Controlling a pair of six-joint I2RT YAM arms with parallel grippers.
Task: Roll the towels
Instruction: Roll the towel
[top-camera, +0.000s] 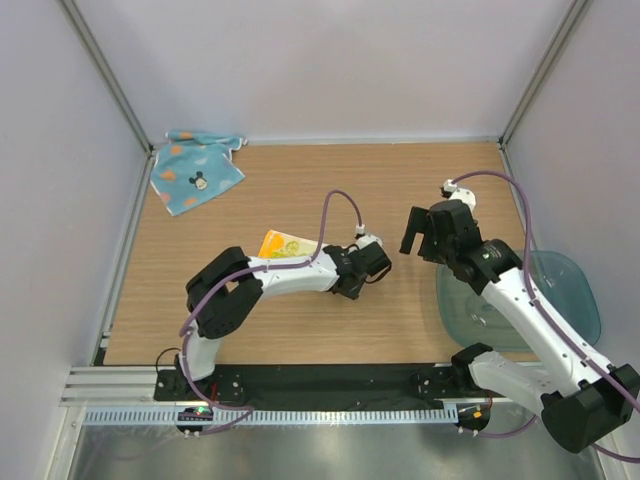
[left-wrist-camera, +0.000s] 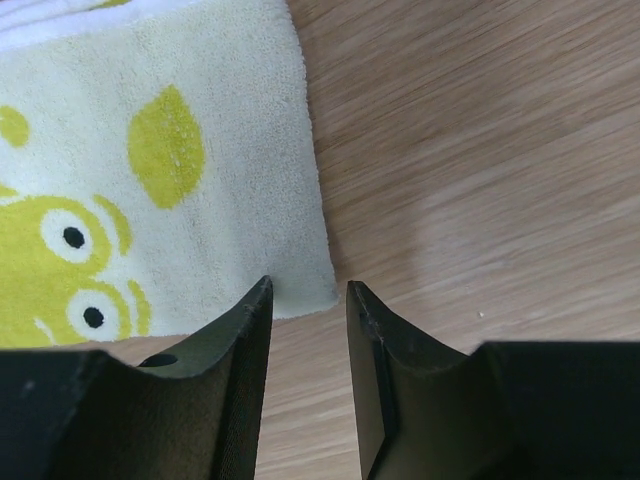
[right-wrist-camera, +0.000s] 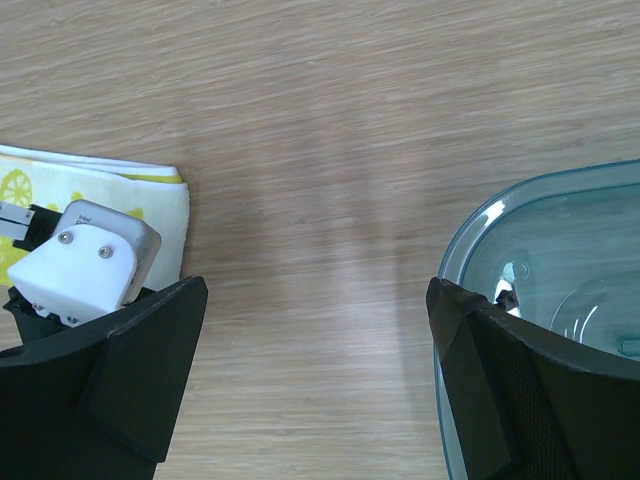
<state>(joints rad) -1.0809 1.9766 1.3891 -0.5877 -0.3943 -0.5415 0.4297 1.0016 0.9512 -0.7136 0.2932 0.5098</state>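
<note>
Barely begun: no roll yet in yellow towel (top-camera: 285, 243), w/ L tool (left-wrist-camera: 308, 300) slightly apart, empty, at its corner, nor in blue towel (top-camera: 195, 172); R tool (right-wrist-camera: 315, 300) wide, empty.

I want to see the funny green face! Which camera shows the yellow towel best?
Left wrist view: the yellow towel looms large, green print clear. The top view shows it small, partly behind the left arm. The right wrist view shows only its folded end.
</note>
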